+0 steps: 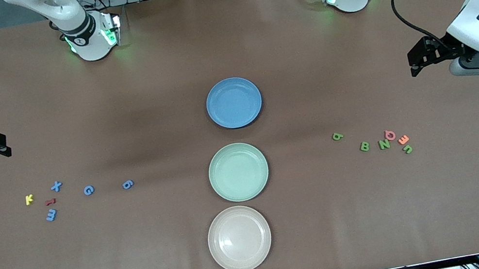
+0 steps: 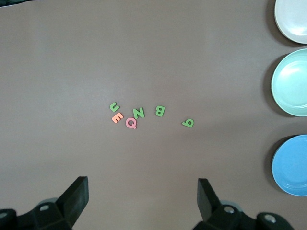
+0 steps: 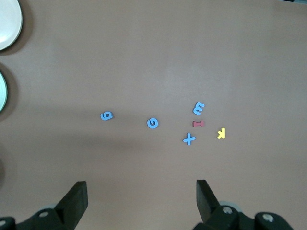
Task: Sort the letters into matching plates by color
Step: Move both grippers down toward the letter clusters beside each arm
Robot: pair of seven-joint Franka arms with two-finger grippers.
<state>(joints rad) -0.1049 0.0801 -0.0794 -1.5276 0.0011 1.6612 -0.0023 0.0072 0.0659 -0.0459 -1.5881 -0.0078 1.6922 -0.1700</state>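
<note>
The blue plate (image 1: 234, 102) and the mint green plate (image 1: 239, 172) lie empty mid-table, the green one nearer the camera. Toward the right arm's end lie blue letters X (image 1: 56, 186), G (image 1: 88, 190), 6 (image 1: 127, 185) and E (image 1: 51, 215), a yellow K (image 1: 29, 199) and a red 1 (image 1: 50, 202). Toward the left arm's end lie green 9 (image 1: 337, 136), B (image 1: 364, 146), N (image 1: 384, 144) and J (image 1: 408, 149), a pink Q (image 1: 390, 134) and an orange E (image 1: 403, 139). My left gripper (image 1: 414, 64) (image 2: 143, 184) and right gripper (image 1: 5, 147) (image 3: 141, 188) hover open and empty, each above bare table at its own end.
A cream-beige plate (image 1: 239, 238) lies empty nearest the camera, in line with the other two plates. The brown table cover (image 1: 333, 216) is bare between the plates and each letter group. Cables hang at both table ends.
</note>
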